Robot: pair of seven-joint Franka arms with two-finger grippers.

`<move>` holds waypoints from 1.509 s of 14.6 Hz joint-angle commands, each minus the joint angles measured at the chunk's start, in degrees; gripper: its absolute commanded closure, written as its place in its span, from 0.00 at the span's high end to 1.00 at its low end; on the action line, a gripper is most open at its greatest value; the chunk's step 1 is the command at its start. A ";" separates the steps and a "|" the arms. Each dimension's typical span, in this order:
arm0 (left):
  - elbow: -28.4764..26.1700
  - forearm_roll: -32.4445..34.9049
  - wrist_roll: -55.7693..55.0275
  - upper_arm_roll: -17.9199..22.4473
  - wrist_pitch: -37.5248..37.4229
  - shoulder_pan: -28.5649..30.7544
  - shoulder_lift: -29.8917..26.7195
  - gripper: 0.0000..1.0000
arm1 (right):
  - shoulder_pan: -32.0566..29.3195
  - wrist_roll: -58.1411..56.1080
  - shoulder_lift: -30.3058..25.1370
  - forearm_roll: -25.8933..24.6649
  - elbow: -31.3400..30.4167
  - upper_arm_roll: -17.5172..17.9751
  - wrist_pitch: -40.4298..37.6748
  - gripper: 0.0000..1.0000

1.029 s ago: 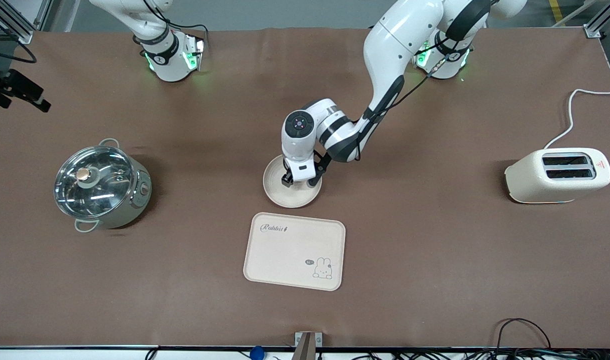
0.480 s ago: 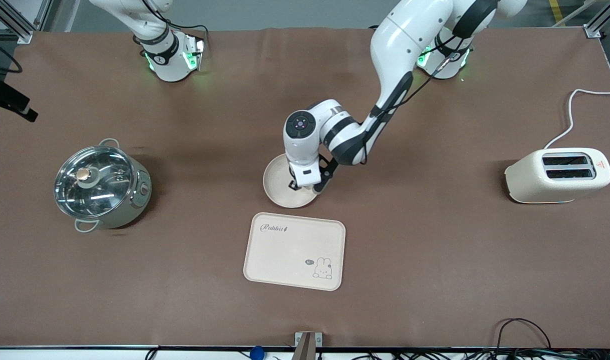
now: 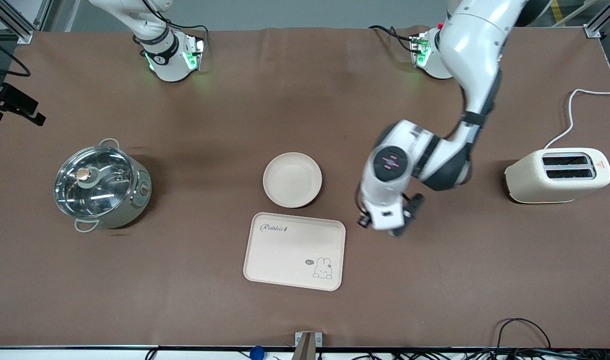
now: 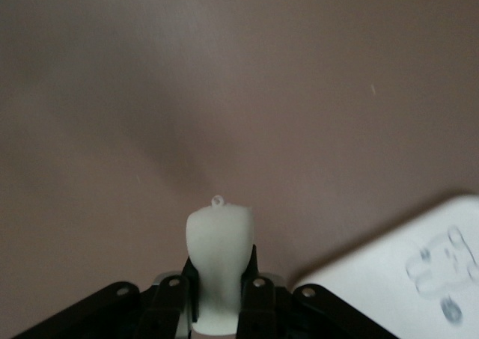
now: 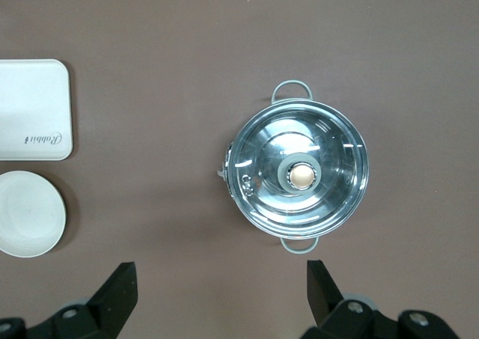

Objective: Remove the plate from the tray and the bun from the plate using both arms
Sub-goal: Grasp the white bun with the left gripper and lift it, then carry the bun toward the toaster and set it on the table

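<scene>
The round cream plate (image 3: 292, 180) lies bare on the brown table, just farther from the front camera than the rabbit tray (image 3: 285, 255). My left gripper (image 3: 385, 223) hangs over bare table beside the tray, toward the left arm's end. In the left wrist view it (image 4: 218, 283) is shut on a pale cream rounded piece, the bun (image 4: 218, 238), which sticks out past the fingertips. A tray corner (image 4: 404, 279) shows below it. My right gripper (image 5: 222, 283) waits high over the table beside the pot (image 5: 299, 176), open wide with nothing between its fingers.
A steel pot with a glass lid (image 3: 101, 182) stands toward the right arm's end. A cream toaster (image 3: 557, 175) with a white cable stands at the left arm's end. The right wrist view also shows the plate (image 5: 28, 213) and the tray (image 5: 34, 107).
My left gripper shut while down on the plate, then swung off it toward the left arm's end with the bun. The plate now lies uncovered. The right arm has moved only a little.
</scene>
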 commanded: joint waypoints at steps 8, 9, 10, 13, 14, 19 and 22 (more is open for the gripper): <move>-7.34 0.64 14.90 -0.93 2.04 12.26 2.41 0.30 | 2.28 0.60 -0.72 -1.76 0.54 0.04 -5.85 1.00; -7.51 0.64 16.22 -0.93 2.04 13.22 2.85 0.30 | 2.37 0.60 -0.72 -1.67 0.54 0.13 -5.95 1.00; -7.95 0.72 17.71 -0.93 2.21 14.45 3.03 0.35 | 2.98 0.60 -0.81 -1.67 0.54 0.21 -5.95 1.00; -9.27 0.72 20.00 -0.93 4.15 16.22 3.39 0.81 | 2.99 0.51 -0.72 -1.76 0.54 0.13 -5.51 1.00; -9.27 0.64 20.62 -0.93 4.15 16.22 3.30 1.00 | 2.99 0.42 -0.63 -1.84 0.54 0.13 -5.25 1.00; -7.43 0.64 21.93 -1.02 3.45 16.31 0.32 1.00 | 2.90 0.51 -0.63 -2.55 0.54 0.04 -4.10 1.00; -6.55 0.55 29.82 -1.02 -0.06 16.84 -4.86 1.00 | 2.90 0.51 -0.37 -2.28 0.71 0.04 -4.01 1.00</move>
